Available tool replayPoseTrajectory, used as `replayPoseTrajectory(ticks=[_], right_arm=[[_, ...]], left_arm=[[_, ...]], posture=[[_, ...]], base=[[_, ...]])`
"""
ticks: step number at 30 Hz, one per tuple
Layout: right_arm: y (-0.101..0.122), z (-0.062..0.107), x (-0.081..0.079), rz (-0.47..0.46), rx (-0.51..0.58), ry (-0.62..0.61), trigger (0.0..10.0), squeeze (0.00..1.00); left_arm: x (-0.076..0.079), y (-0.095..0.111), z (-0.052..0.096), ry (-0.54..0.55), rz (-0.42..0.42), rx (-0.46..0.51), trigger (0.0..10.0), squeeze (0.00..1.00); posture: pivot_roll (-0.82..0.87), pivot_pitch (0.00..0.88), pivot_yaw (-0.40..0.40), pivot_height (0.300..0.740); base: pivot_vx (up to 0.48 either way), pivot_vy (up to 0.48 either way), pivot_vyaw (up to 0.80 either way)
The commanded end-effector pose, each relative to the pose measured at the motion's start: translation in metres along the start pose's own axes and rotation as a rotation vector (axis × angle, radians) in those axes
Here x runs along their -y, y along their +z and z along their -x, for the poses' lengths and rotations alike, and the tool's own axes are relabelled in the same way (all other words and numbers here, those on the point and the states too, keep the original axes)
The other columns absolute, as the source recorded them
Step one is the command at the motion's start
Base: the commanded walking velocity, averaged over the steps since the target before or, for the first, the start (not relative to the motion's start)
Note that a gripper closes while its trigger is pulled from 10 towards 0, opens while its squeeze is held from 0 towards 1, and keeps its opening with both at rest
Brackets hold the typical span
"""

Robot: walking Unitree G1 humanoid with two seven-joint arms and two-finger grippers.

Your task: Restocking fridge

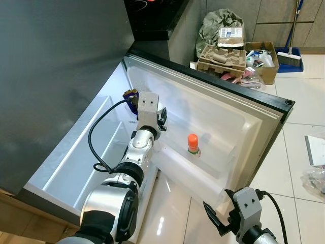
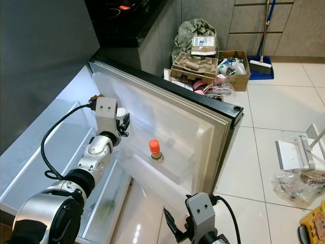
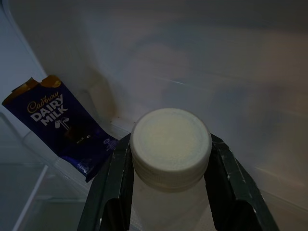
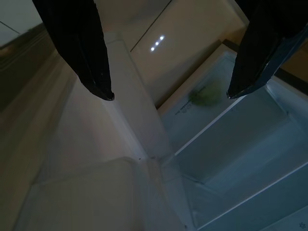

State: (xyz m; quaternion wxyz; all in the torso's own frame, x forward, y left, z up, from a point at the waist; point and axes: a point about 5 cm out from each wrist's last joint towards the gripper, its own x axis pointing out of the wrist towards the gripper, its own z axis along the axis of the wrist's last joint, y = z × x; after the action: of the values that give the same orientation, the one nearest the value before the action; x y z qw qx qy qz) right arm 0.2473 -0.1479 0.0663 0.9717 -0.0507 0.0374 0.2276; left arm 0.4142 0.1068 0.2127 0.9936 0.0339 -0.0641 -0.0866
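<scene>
White plastic lines the open fridge door [image 1: 244,109], which swings out over the tiled floor [image 2: 264,152]. In the door's shelf [image 1: 203,173], near its middle, stands a small bottle with an orange cap [image 1: 193,144], upright and alone.

The left gripper [image 3: 168,192] reaches into the fridge at the door's hinge end, and its jaws are closed on the neck of a white-capped bottle [image 3: 171,144], one black finger [image 3: 113,192] pressed to each side just under the cap. The bottle stands upright (its body is mostly hidden below the cap in the wrist view). Just beside it, leaning in the corner against the fridge wall, is a purple chocolate bar [image 3: 62,125] with its gold foil torn open at the top; the bar and the bottle are close but apart.

The right gripper [image 1: 219,219] hangs low near the door's outer bottom corner, above the floor, its jaws spread wide with nothing between them. Its wrist view looks down past the door edge into the fridge's lower drawers [image 4: 240,144].

Well beyond the door, against the far wall, sit a cardboard box [image 1: 264,61] of clutter, egg trays [image 1: 221,57] and a broom [image 1: 290,51].
</scene>
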Motion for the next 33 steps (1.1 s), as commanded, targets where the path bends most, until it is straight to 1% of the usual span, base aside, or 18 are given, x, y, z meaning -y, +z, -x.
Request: replayPoseTrajectory(ticks=[1, 3, 4, 5, 6, 10, 11, 12, 13, 21, 22, 27, 28, 29, 30, 33], right_arm=[[-0.0048, 0.0030, -0.0040, -0.015, -0.024, 0.010, 10.0, 0.00], [-0.0049, 0.0030, -0.0040, -0.015, -0.024, 0.010, 10.0, 0.00], [-0.0049, 0.0030, -0.0040, -0.015, -0.025, 0.010, 10.0, 0.00], [-0.0050, 0.0029, -0.0040, -0.015, -0.025, 0.010, 10.0, 0.00], [-0.0050, 0.0027, -0.0039, -0.015, -0.025, 0.010, 10.0, 0.00], [-0.0050, 0.0023, -0.0035, -0.015, -0.025, 0.010, 10.0, 0.00], [-0.0048, 0.0019, -0.0033, -0.014, -0.025, 0.010, 10.0, 0.00], [-0.0048, 0.0019, -0.0033, -0.014, -0.025, 0.010, 10.0, 0.00], [-0.0048, 0.0019, -0.0032, -0.013, -0.024, 0.011, 10.0, 0.00], [-0.0045, 0.0016, -0.0030, -0.011, -0.024, 0.012, 10.0, 0.00], [-0.0045, 0.0015, -0.0029, -0.011, -0.024, 0.012, 10.0, 0.00], [-0.0042, 0.0009, -0.0024, -0.010, -0.023, 0.010, 10.0, 0.00], [-0.0041, 0.0008, -0.0023, -0.010, -0.022, 0.009, 10.0, 0.00], [-0.0040, 0.0008, -0.0023, -0.010, -0.022, 0.009, 10.0, 0.00], [-0.0040, 0.0008, -0.0021, -0.010, -0.021, 0.008, 10.0, 0.00], [-0.0041, 0.0010, -0.0019, -0.011, -0.021, 0.007, 10.0, 0.00]], left_arm=[[-0.0173, -0.0237, 0.0085, 0.050, -0.036, -0.112, 10.0, 0.00], [-0.0174, -0.0240, 0.0086, 0.050, -0.031, -0.116, 10.0, 0.00], [-0.0175, -0.0241, 0.0086, 0.050, -0.029, -0.117, 10.0, 0.15], [-0.0175, -0.0244, 0.0087, 0.050, -0.027, -0.119, 10.0, 0.67], [-0.0175, -0.0246, 0.0087, 0.050, -0.026, -0.120, 10.0, 1.00], [-0.0177, -0.0254, 0.0089, 0.056, -0.027, -0.126, 10.0, 1.00], [-0.0178, -0.0260, 0.0090, 0.057, -0.025, -0.132, 10.0, 0.90], [-0.0178, -0.0260, 0.0090, 0.057, -0.025, -0.132, 10.0, 0.90], [-0.0181, -0.0264, 0.0092, 0.058, -0.024, -0.135, 10.0, 0.00], [-0.0193, -0.0262, 0.0092, 0.064, -0.017, -0.136, 10.0, 0.00], [-0.0193, -0.0258, 0.0091, 0.062, -0.008, -0.133, 10.0, 1.00], [-0.0199, -0.0250, 0.0088, 0.067, 0.006, -0.130, 10.0, 1.00], [-0.0205, -0.0246, 0.0087, 0.070, 0.017, -0.128, 10.0, 0.79], [-0.0209, -0.0244, 0.0087, 0.072, 0.025, -0.127, 10.0, 0.79], [-0.0206, -0.0224, 0.0080, 0.061, 0.054, -0.115, 10.0, 0.00], [-0.0202, -0.0201, 0.0074, 0.051, 0.080, -0.099, 10.0, 0.00]], posture=[[-0.16, 0.305, 0.141, 0.740], [-0.16, 0.305, 0.141, 0.740], [-0.16, 0.305, 0.141, 0.740], [-0.16, 0.304, 0.140, 0.740], [-0.16, 0.304, 0.140, 0.740], [-0.16, 0.304, 0.140, 0.740], [-0.16, 0.303, 0.140, 0.740], [-0.16, 0.303, 0.140, 0.740], [-0.16, 0.303, 0.140, 0.740], [-0.16, 0.300, 0.138, 0.740], [-0.16, 0.300, 0.138, 0.740], [-0.16, 0.300, 0.140, 0.740], [-0.16, 0.301, 0.142, 0.740], [-0.16, 0.301, 0.142, 0.740], [-0.16, 0.299, 0.143, 0.740], [-0.16, 0.299, 0.143, 0.740]], base=[[0.000, 0.000, 0.00], [0.000, 0.000, 0.00], [0.000, 0.000, 0.00], [0.000, 0.000, 0.00], [0.000, 0.000, 0.00], [0.000, 0.000, 0.00], [0.000, 0.000, 0.00], [0.000, 0.000, 0.00], [0.000, 0.000, 0.00], [0.000, 0.000, 0.00], [0.000, 0.000, 0.00], [0.000, 0.000, 0.00], [0.000, 0.000, 0.00], [0.000, 0.000, 0.00], [0.000, 0.000, 0.00], [0.000, 0.000, 0.00]])
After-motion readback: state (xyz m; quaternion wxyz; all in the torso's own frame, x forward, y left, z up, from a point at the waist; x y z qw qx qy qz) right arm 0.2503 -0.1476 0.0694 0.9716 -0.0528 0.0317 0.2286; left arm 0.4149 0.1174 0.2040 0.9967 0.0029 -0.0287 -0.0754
